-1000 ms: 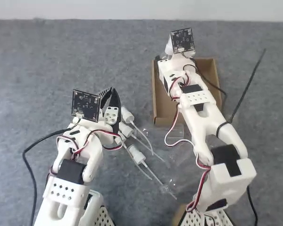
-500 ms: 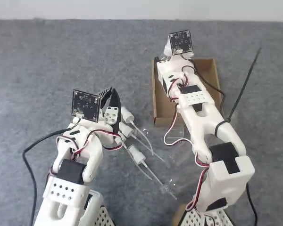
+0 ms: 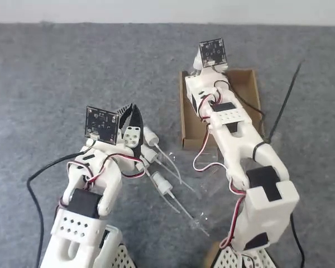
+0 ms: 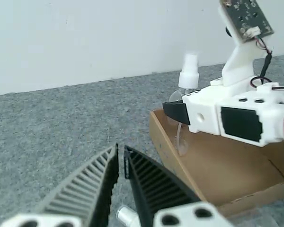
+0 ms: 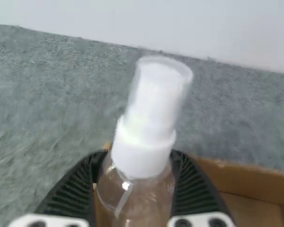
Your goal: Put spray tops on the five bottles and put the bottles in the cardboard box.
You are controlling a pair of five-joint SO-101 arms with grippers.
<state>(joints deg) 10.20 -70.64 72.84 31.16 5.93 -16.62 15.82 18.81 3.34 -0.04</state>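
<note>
My right gripper (image 5: 135, 189) is shut on a clear bottle (image 5: 132, 189) with a white spray top (image 5: 149, 118), held over the far left corner of the cardboard box (image 3: 248, 84). From the left wrist view that bottle (image 4: 180, 101) hangs just above the box (image 4: 217, 175). My left gripper (image 4: 121, 158) is shut and holds nothing, high over the grey mat. Beside it in the high view lie four white spray tops (image 3: 156, 153) with long dip tubes. The left gripper (image 3: 130, 111) points away from me.
Clear empty bottles (image 3: 212, 164) lie on the mat in front of the box, partly under the right arm. A black cable (image 3: 282, 109) runs past the box's right side. Grey carpet stretches open to the far left.
The right arm has come down slightly with the bottle; its cable has swung with it. The left arm has kept still.
</note>
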